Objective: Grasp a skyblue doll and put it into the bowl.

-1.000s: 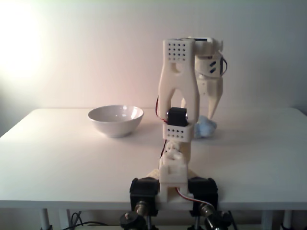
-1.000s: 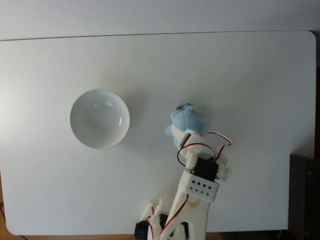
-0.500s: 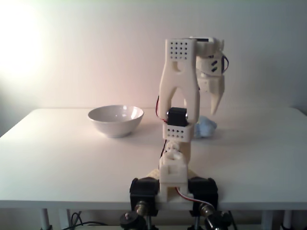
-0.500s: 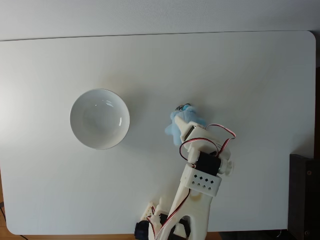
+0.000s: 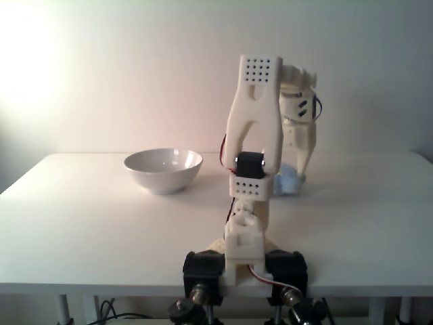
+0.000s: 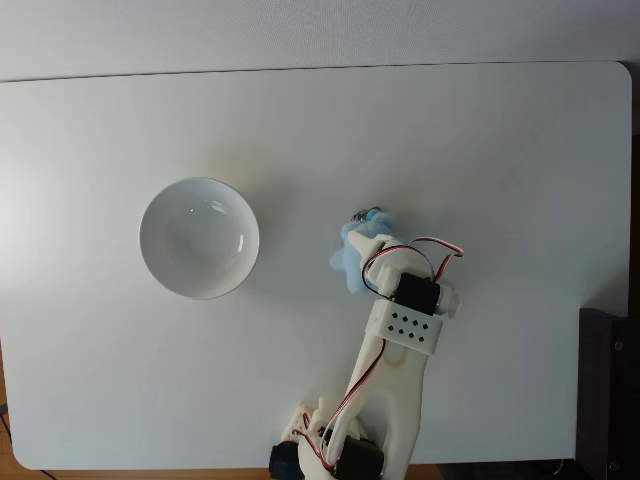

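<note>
The skyblue doll (image 5: pixel 288 183) lies on the white table, right of the arm's base in the front fixed view. From above, the doll (image 6: pixel 347 257) sits right of the bowl (image 6: pixel 200 238), and the arm's wrist covers its right part. The gripper (image 5: pixel 299 168) points down at a slant and reaches the doll's top; the gripper (image 6: pixel 373 244) rests over the doll in the top fixed view. Its own body hides how the jaws stand. The glossy white bowl (image 5: pixel 163 169) stands apart to the left with nothing in it.
The arm's base (image 5: pixel 245 267) is clamped at the table's near edge (image 5: pixel 101 288). A dark object (image 6: pixel 608 390) stands off the table's right side. Bare white tabletop (image 6: pixel 300 130) lies between the doll and the bowl and toward the far edge.
The gripper has come down onto the doll, with the arm leaning further forward. The doll and the bowl have stayed put.
</note>
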You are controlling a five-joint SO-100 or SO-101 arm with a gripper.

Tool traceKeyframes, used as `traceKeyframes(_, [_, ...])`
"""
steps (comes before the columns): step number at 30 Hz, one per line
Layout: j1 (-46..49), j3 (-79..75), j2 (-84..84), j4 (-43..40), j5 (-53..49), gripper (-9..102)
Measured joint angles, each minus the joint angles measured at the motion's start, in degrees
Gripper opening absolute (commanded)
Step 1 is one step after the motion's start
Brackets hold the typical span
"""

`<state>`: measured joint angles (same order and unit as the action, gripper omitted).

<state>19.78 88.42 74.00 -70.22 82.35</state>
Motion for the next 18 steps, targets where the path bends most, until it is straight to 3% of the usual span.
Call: traceKeyframes(18, [-0.62, -1.05, -7.91, 0.62, 0.00, 45])
